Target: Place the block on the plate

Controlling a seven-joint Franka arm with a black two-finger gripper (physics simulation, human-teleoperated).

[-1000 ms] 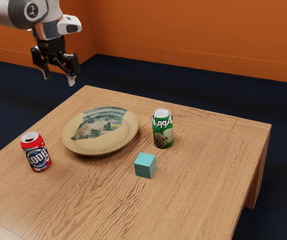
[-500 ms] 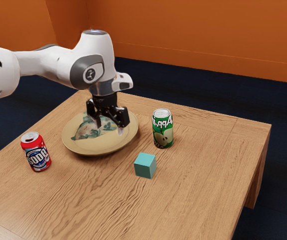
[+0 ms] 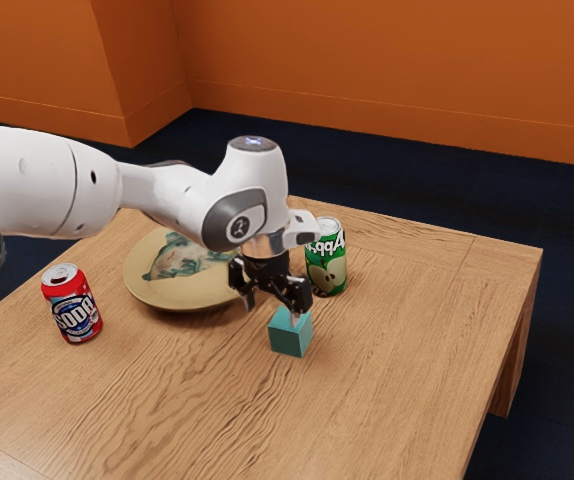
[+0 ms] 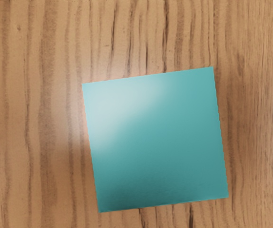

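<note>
Spread widest, a wood table [image 3: 407, 370]. Over it, from the exterior view's left, a white arm [image 3: 52, 180]. Flat on the table, a plate [image 3: 149, 287], partly hidden by the arm. Low over the table beyond the plate's edge, the gripper [image 3: 271, 314], open, fingers apart. To either side of the plate, a green can [image 3: 328, 277] and a red can [image 3: 72, 308], both upright. Smallest, on the table near the green can and under the gripper, the block [image 3: 288, 341].
</note>
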